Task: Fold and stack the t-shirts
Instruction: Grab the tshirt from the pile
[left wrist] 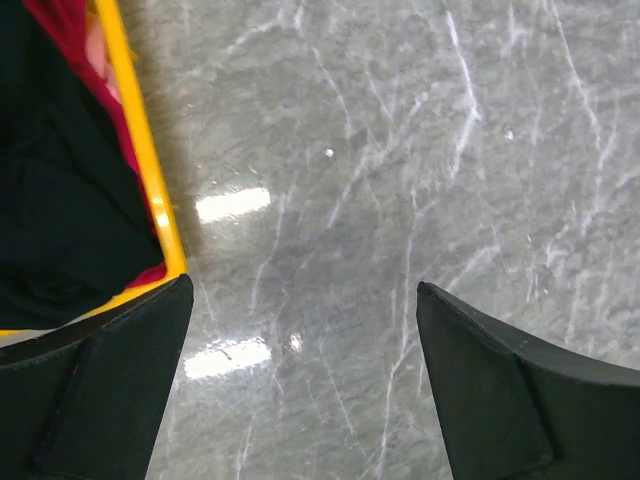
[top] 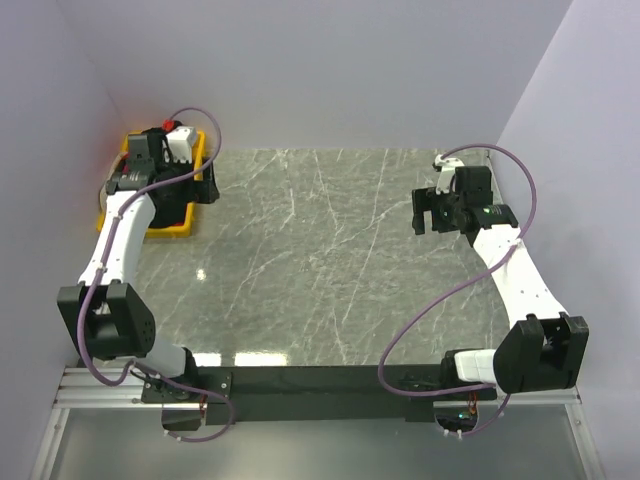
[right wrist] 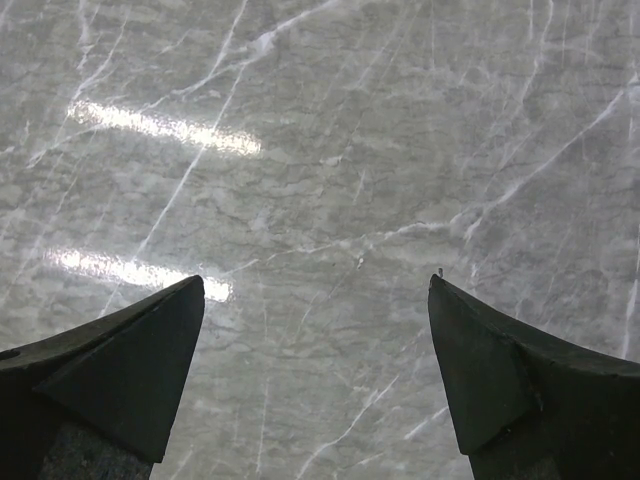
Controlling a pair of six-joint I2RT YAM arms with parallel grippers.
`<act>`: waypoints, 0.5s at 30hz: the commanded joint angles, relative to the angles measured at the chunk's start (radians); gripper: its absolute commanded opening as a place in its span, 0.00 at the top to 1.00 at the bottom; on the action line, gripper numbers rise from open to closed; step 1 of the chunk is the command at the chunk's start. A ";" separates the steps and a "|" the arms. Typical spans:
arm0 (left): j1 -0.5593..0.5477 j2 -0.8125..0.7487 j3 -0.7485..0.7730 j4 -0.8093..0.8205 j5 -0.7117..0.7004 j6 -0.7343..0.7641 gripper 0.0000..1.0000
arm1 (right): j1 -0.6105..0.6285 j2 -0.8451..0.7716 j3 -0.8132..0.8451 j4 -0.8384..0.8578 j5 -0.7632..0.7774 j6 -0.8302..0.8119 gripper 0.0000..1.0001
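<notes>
A black t-shirt [left wrist: 55, 200] lies bunched in the yellow crate [left wrist: 146, 165], with magenta-pink cloth [left wrist: 70, 25] beside and under it. In the top view the shirts are partly hidden under my left arm, which reaches over the crate [top: 168, 232] at the table's far left. My left gripper [left wrist: 303, 285] is open and empty above bare tabletop, just right of the crate's rim; it also shows in the top view [top: 204, 187]. My right gripper [right wrist: 316, 280] is open and empty above bare marble at the far right, as the top view [top: 428, 214] shows.
The grey marble tabletop [top: 320, 260] runs between the two arms. White walls close off the back and both sides. The arm bases sit on a black rail [top: 320, 385] at the near edge.
</notes>
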 commanded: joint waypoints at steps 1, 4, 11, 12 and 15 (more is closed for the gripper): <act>0.003 0.061 0.107 -0.004 -0.093 -0.038 0.01 | -0.004 0.006 0.055 0.006 0.030 -0.014 0.01; 0.035 0.164 0.248 -0.067 -0.101 -0.049 0.01 | -0.005 0.018 0.067 0.001 0.044 -0.010 0.01; 0.161 0.331 0.496 -0.052 -0.115 -0.088 0.01 | -0.007 0.024 0.093 -0.014 0.022 -0.021 0.01; 0.190 0.368 0.521 -0.051 -0.106 -0.086 0.01 | -0.007 0.026 0.095 -0.016 0.019 -0.023 0.01; 0.229 0.443 0.659 -0.096 -0.107 -0.031 0.01 | -0.008 0.032 0.096 -0.023 -0.002 -0.035 0.01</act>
